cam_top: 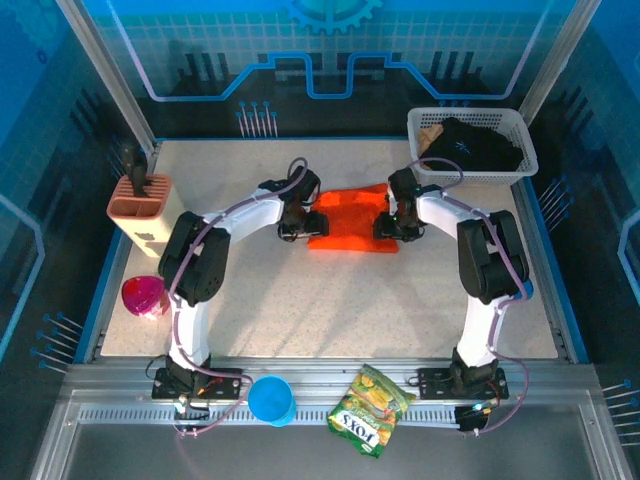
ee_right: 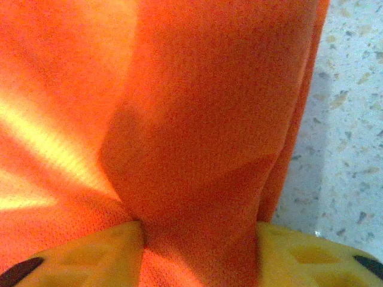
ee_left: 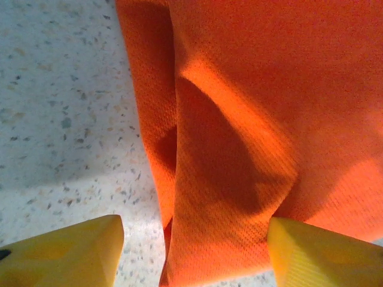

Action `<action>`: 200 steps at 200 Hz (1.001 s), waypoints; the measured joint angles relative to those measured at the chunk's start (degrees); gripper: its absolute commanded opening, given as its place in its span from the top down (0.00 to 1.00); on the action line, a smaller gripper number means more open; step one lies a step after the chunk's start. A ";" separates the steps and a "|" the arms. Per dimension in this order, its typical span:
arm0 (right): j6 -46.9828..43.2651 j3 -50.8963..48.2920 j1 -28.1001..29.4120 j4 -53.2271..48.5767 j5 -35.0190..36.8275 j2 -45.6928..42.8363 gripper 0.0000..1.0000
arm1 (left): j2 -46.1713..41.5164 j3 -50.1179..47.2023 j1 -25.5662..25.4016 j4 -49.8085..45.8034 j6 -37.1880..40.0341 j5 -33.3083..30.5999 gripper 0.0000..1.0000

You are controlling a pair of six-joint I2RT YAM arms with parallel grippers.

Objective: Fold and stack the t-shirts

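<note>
The orange t-shirt (cam_top: pixel 350 220) lies folded into a wide band at the middle of the table. My left gripper (cam_top: pixel 308 225) is at its left end. In the left wrist view this gripper (ee_left: pixel 194 239) is open and straddles a raised fold of the orange cloth (ee_left: pixel 239 119); the right finger touches the cloth and the left finger (ee_left: pixel 78 251) stands over bare table. My right gripper (cam_top: pixel 390 228) is at the shirt's right end. In the right wrist view it (ee_right: pixel 200 239) is open around a bunched ridge of the orange cloth (ee_right: pixel 197 119). A black t-shirt (cam_top: pixel 475 148) lies in the white basket (cam_top: pixel 470 177).
The white basket stands at the back right. A tan slotted holder (cam_top: pixel 140 205) and a pink cup (cam_top: pixel 143 295) are at the left edge. A blue cup (cam_top: pixel 270 400) and a green-yellow snack bag (cam_top: pixel 370 410) lie on the near rail between the arm bases.
</note>
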 measured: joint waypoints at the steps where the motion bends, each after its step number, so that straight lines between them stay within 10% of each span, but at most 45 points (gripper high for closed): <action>1: 0.07 0.04 0.00 0.00 -0.02 0.00 0.55 | 0.09 0.04 0.00 0.00 0.00 0.00 0.43; 73: -0.17 7.52 -0.46 -0.13 -0.83 5.42 0.84 | 10.47 13.90 0.37 -8.52 0.00 -3.65 0.74; 157: 0.04 34.84 -5.25 -5.51 -5.81 22.12 0.85 | 35.12 58.29 8.00 -17.46 6.71 -4.09 0.72; 200: 0.70 51.21 -6.34 -9.40 -8.61 32.46 0.82 | 37.27 61.31 11.82 -16.33 9.16 -4.04 0.70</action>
